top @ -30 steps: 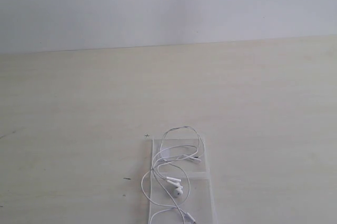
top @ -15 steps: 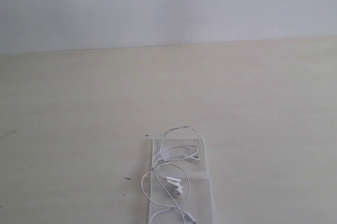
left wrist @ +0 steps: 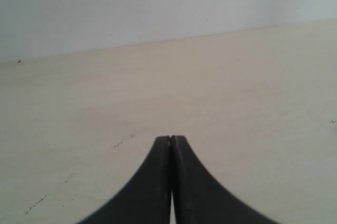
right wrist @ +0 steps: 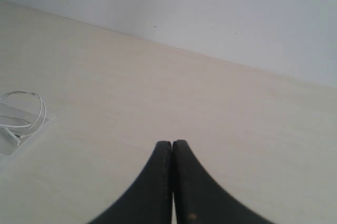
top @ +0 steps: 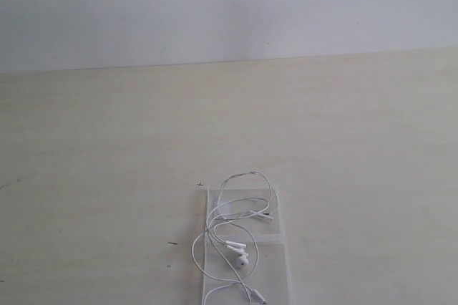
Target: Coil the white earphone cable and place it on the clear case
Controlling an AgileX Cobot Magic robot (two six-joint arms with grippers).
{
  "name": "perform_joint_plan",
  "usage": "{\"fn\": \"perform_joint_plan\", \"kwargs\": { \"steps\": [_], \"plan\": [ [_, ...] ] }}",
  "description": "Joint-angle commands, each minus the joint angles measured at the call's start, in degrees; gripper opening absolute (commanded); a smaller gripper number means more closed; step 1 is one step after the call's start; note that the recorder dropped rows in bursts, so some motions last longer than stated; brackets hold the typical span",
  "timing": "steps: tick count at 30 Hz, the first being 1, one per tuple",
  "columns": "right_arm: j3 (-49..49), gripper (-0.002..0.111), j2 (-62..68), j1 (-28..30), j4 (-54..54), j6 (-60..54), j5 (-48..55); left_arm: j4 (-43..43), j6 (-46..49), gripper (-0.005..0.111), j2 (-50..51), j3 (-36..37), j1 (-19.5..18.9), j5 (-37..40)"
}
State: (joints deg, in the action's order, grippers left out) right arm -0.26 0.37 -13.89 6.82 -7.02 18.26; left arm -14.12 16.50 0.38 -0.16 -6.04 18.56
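The white earphone cable (top: 238, 225) lies in loose loops on the clear case (top: 280, 262), which rests flat at the near middle of the pale table. Its earbuds sit near the case's middle, and one loop hangs over the far edge. In the right wrist view the cable (right wrist: 32, 109) and a corner of the case (right wrist: 10, 145) show at the frame's edge. My right gripper (right wrist: 172, 142) is shut and empty, well away from them. My left gripper (left wrist: 170, 138) is also shut and empty over bare table. Neither gripper appears in the exterior view.
A light wooden table (top: 107, 147) stretches back to a plain pale wall (top: 229, 4). Small dark marks dot the table left of the case (top: 172, 243).
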Motion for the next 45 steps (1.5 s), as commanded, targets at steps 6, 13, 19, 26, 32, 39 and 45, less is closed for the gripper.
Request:
{"fn": "perform_joint_plan", "kwargs": {
  "steps": [6,13,19,26,32,39,45],
  "plan": [
    [0.3,0.000,-0.4,0.3,-0.5,3.3,-0.2,0.1,-0.5,0.000,-0.4,0.2,-0.2,0.0],
    [0.3,0.000,-0.4,0.3,-0.9,15.2,-0.2,0.1,-0.5,0.000,-0.4,0.2,-0.2,0.0],
    [0.3,0.000,-0.4,0.3,-0.9,15.2,-0.2,0.1,-0.5,0.000,-0.4,0.2,-0.2,0.0],
    [0.3,0.000,-0.4,0.3,-0.9,15.0,-0.2,0.1,-0.5,0.000,-0.4,0.2,-0.2,0.0],
    [0.3,0.000,-0.4,0.3,-0.8,15.1,-0.2,0.1,-0.5,0.000,-0.4,0.2,-0.2,0.0],
    [0.3,0.000,-0.4,0.3,-0.8,15.0,-0.2,0.1,-0.5,0.000,-0.4,0.2,-0.2,0.0],
    [0.3,0.000,-0.4,0.3,-0.8,15.0,-0.2,0.1,-0.5,0.000,-0.4,0.2,-0.2,0.0]
  ]
}}
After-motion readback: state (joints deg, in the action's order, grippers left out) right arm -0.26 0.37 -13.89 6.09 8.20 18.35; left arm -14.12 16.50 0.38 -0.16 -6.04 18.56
